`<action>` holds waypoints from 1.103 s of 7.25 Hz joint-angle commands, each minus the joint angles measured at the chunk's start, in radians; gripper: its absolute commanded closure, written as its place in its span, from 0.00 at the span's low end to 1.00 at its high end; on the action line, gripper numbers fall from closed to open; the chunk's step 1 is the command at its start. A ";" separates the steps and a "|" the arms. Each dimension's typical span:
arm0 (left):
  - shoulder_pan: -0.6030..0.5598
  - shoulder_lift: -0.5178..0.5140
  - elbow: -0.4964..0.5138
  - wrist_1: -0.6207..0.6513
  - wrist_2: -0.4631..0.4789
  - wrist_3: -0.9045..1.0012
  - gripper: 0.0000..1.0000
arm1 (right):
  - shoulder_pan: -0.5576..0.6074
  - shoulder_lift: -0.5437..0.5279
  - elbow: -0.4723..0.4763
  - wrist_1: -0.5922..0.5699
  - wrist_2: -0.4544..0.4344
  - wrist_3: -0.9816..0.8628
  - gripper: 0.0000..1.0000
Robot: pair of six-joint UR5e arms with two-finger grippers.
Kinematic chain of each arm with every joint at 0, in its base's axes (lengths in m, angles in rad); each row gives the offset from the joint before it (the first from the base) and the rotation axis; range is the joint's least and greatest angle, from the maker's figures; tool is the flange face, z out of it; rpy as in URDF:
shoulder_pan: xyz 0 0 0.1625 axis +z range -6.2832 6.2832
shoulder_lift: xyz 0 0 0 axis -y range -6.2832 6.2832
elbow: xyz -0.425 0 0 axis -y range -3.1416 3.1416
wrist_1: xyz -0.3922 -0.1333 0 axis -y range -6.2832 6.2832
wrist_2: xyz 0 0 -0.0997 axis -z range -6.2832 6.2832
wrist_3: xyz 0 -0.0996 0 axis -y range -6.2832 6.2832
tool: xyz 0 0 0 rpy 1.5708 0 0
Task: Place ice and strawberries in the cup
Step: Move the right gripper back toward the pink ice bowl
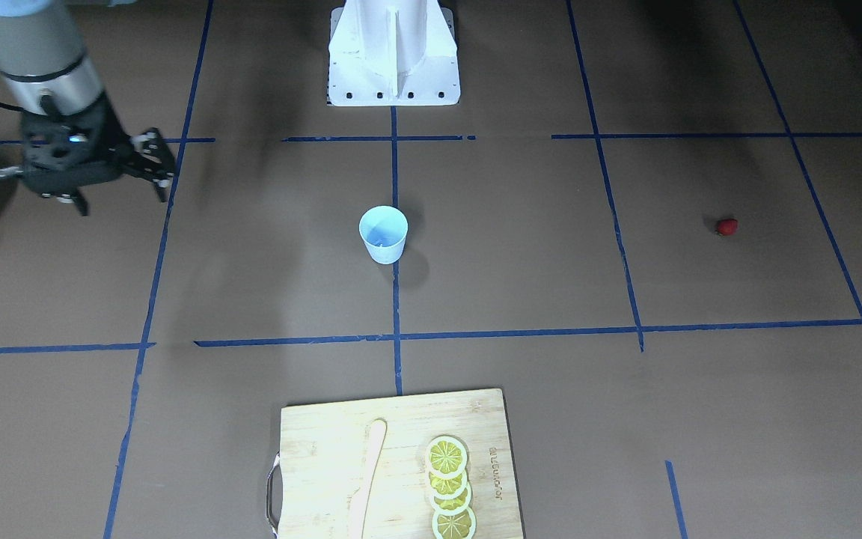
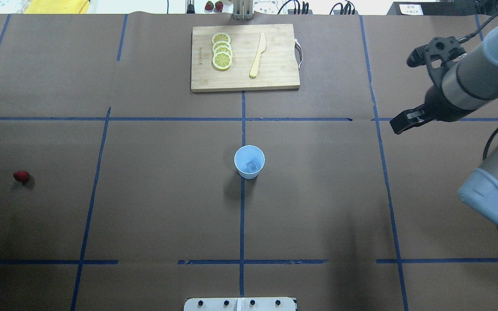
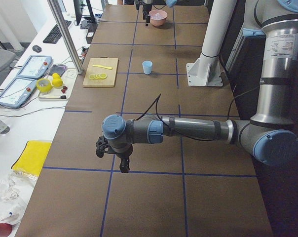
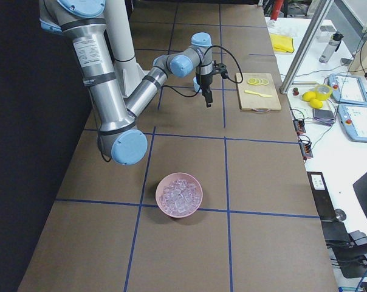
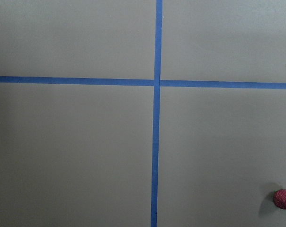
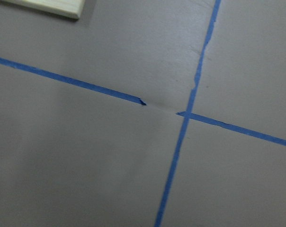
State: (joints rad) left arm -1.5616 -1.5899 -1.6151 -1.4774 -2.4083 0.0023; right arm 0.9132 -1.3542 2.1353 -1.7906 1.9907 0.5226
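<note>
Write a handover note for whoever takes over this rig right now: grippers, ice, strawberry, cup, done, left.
Right gripper: looks open, empty, away from the cup.
Left gripper: over the table near the strawberry; open.
Cup: upright mid-table, an ice piece shows inside.
Strawberry: on the table, untouched.
Done: some ice in. Left: strawberry into the cup.

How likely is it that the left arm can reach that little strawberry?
Probably yes. The strawberry lies alone in the open, showing in the left wrist view, with nothing standing between it and the left arm.
</note>
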 commanded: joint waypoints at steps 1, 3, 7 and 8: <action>-0.002 0.002 -0.015 0.002 0.000 -0.004 0.00 | 0.116 -0.156 0.012 0.041 0.051 -0.180 0.00; -0.002 0.002 -0.022 0.002 0.000 -0.005 0.00 | 0.188 -0.334 -0.003 0.257 0.150 -0.220 0.01; -0.002 0.004 -0.028 0.000 0.000 -0.018 0.00 | 0.311 -0.489 -0.089 0.312 0.241 -0.525 0.02; -0.002 0.008 -0.041 0.000 0.000 -0.019 0.00 | 0.314 -0.528 -0.135 0.427 0.241 -0.520 0.02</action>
State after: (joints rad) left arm -1.5631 -1.5852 -1.6458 -1.4772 -2.4084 -0.0156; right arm 1.2172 -1.8363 2.0488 -1.4569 2.2300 0.0286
